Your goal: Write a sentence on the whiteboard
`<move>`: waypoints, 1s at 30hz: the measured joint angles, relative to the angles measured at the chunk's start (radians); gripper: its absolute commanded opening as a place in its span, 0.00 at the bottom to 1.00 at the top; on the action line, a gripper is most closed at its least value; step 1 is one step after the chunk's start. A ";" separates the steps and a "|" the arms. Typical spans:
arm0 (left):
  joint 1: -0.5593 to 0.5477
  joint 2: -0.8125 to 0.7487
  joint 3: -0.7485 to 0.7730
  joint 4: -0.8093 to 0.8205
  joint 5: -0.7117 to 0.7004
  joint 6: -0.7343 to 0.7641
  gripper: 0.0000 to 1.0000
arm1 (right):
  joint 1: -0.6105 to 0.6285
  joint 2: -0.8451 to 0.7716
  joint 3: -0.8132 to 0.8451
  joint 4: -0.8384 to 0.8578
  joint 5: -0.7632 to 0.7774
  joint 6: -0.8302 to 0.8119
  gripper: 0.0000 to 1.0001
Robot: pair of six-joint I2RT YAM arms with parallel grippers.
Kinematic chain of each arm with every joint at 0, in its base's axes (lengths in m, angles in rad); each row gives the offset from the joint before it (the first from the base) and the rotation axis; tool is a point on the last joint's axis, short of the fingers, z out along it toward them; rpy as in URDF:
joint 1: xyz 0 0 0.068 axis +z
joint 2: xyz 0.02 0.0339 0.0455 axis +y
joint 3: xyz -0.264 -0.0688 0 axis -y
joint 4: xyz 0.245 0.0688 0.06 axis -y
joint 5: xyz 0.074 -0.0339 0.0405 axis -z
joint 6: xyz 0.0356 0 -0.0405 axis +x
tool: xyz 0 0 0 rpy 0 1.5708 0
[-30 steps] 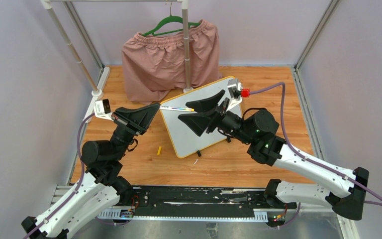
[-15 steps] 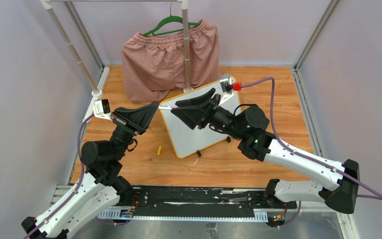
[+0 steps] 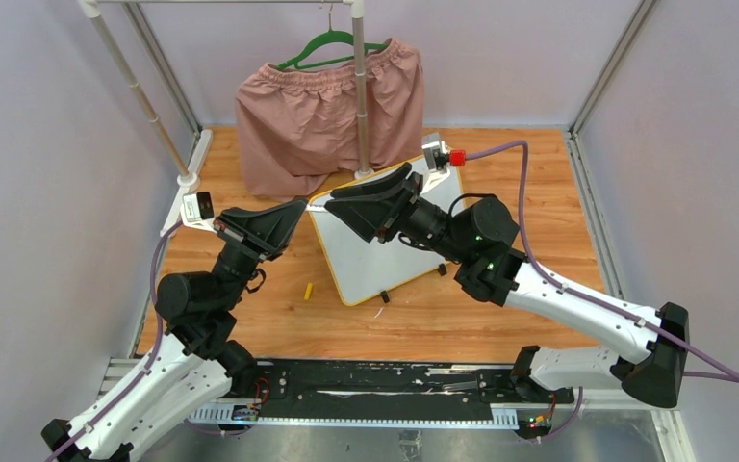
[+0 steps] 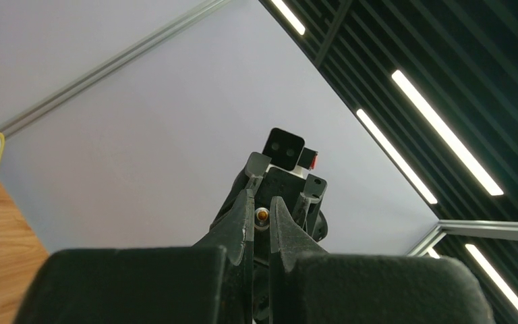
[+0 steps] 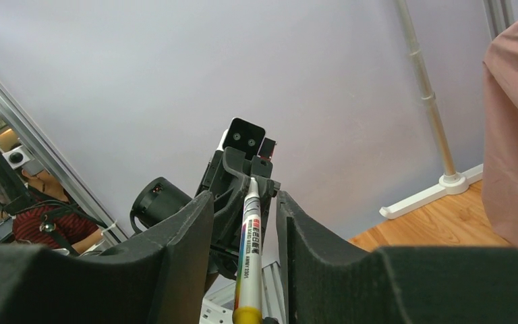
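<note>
My left gripper (image 3: 305, 205) is shut on a white marker (image 3: 319, 206) and holds it level above the whiteboard's left corner. Seen end-on in the left wrist view, the marker's orange tip (image 4: 262, 214) sits between the shut fingers of the left gripper (image 4: 260, 202). My right gripper (image 3: 339, 200) faces it, open, one jaw on each side of the marker (image 5: 249, 243) with gaps showing; the right gripper (image 5: 244, 199) touches nothing I can see. The whiteboard (image 3: 375, 265) lies on the wooden table, partly under the right arm. No sentence shows on its visible part.
Pink shorts (image 3: 327, 115) hang on a green hanger from a rack behind the board, its pole (image 3: 359, 87) in front of them. A small yellow cap (image 3: 309, 289) lies on the wood left of the board. Grey walls close in on three sides.
The right gripper has moved left along the marker toward the left gripper, and its jaws have narrowed around the barrel. The left arm has stayed still.
</note>
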 measured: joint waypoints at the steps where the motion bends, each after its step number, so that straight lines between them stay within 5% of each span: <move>1: 0.000 0.000 0.000 0.000 0.000 -0.001 0.00 | 0.000 0.003 0.004 -0.001 -0.003 0.000 0.41; 10: 0.000 -0.002 0.000 0.000 -0.001 -0.003 0.00 | 0.000 0.010 0.027 -0.059 -0.033 0.005 0.43; 17: 0.000 -0.007 0.001 0.000 -0.004 -0.002 0.00 | 0.000 0.010 0.028 -0.088 -0.034 0.011 0.25; 25: 0.000 -0.007 0.001 0.000 -0.003 -0.003 0.00 | 0.000 0.011 0.033 -0.092 -0.040 0.014 0.33; 30: 0.000 -0.006 0.001 0.000 -0.003 -0.003 0.00 | 0.000 0.021 0.050 -0.097 -0.045 0.014 0.19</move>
